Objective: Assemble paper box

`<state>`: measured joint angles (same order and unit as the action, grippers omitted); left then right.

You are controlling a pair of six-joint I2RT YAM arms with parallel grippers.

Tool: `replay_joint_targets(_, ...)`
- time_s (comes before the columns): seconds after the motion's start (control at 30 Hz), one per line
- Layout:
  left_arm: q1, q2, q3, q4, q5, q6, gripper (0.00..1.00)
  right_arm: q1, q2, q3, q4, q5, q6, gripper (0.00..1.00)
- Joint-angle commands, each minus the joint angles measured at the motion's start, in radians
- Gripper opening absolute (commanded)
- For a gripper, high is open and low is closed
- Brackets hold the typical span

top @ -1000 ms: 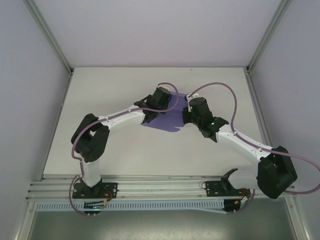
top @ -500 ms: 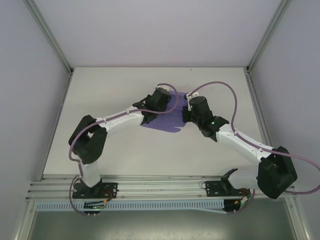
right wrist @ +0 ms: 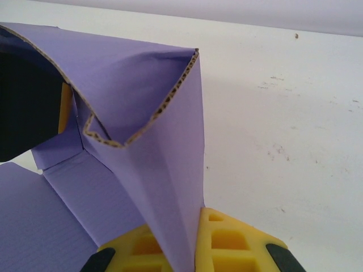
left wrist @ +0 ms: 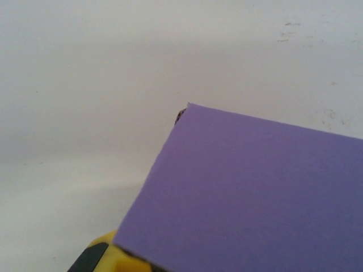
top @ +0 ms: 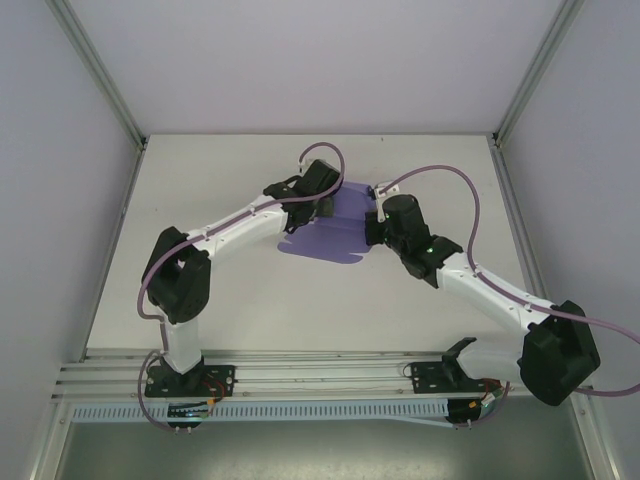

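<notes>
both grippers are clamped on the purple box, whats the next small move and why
Likely the left gripper should open and let go of the paper box, while the right gripper stays shut on its raised panel: the corner tab is only half folded in, and the near flaps lie flat on the table.

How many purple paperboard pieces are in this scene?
1. The paper box lies at the middle of the table, partly folded, with one raised panel clamped in the right gripper. Its edges run under both arms, so a small scrap could be hidden there.
</notes>
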<state>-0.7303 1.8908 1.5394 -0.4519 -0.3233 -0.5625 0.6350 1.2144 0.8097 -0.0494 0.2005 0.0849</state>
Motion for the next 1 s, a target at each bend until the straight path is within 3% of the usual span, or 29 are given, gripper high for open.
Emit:
replay_joint_targets(0.0, 0.077, -0.032, -0.066, 0.048, 0.040, 0.015, 0.04, 0.008, -0.037, 0.009, 0.086, -0.008, 0.021, 0.00)
replay_joint_targets(0.23, 0.077, -0.215, -0.268, 0.284, 0.293, 0.131, 0.33, 0.006, -0.039, 0.009, 0.074, 0.003, 0.010, 0.00)
replay_joint_targets(0.3, 0.077, -0.266, -0.310, 0.311, 0.314, 0.130, 0.38, 0.007, -0.038, 0.006, 0.072, 0.001, 0.012, 0.00)
replay_joint_targets(0.4, 0.077, -0.325, -0.345, 0.330, 0.327, 0.134, 0.54, 0.004, -0.037, 0.005, 0.069, -0.003, 0.014, 0.00)
replay_joint_targets(0.6, 0.077, -0.359, -0.375, 0.361, 0.379, 0.144, 0.64, 0.006, -0.026, 0.014, 0.069, -0.017, 0.021, 0.00)
replay_joint_targets(0.7, 0.077, -0.355, -0.371, 0.345, 0.374, 0.141, 0.60, 0.006, -0.022, 0.015, 0.069, -0.008, 0.025, 0.00)
replay_joint_targets(0.97, 0.076, -0.327, -0.348, 0.257, 0.209, 0.121, 0.44, 0.002, -0.019, 0.020, 0.074, -0.012, 0.024, 0.00)
